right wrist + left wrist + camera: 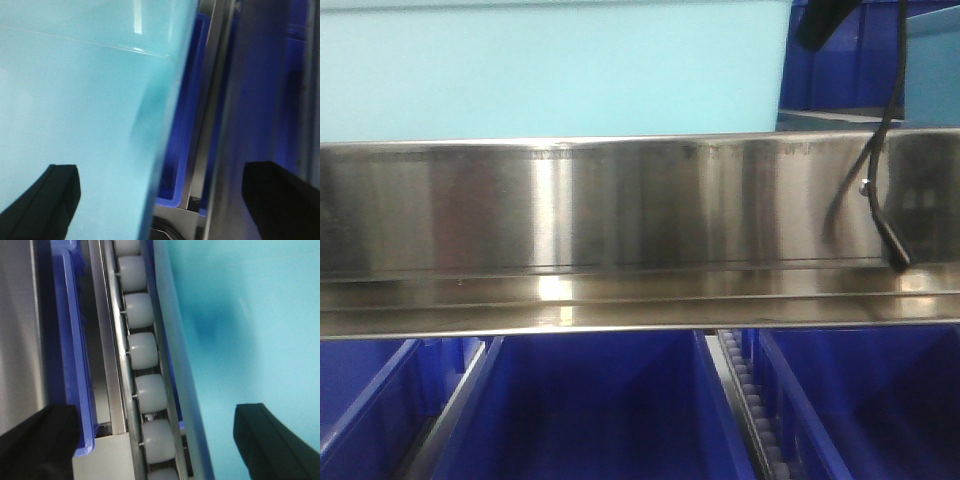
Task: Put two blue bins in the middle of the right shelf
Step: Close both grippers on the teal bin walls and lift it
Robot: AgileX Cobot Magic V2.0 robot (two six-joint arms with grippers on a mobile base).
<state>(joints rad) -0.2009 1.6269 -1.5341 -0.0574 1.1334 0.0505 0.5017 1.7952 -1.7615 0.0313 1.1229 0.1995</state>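
A pale blue bin [550, 70] fills the top of the front view, standing behind the broad steel front rail of the right shelf [620, 210]. A second pale blue bin [932, 85] shows at the top right edge. In the left wrist view my left gripper [157, 440] is open, with its black fingers [40, 440] far apart. They straddle a white roller track [142, 350] and the pale bin's left wall [240, 315]. My right gripper [160, 192] is open too, one finger [50, 200] over the pale bin's wall [75, 100] and the other over steel.
Dark royal-blue bins [600, 410] sit on the tier below, split by a roller track [750, 400]. More dark bins stand beside the pale one [70, 340] [182, 125] and behind it [840, 60]. A black cable [880, 190] hangs over the rail at the right.
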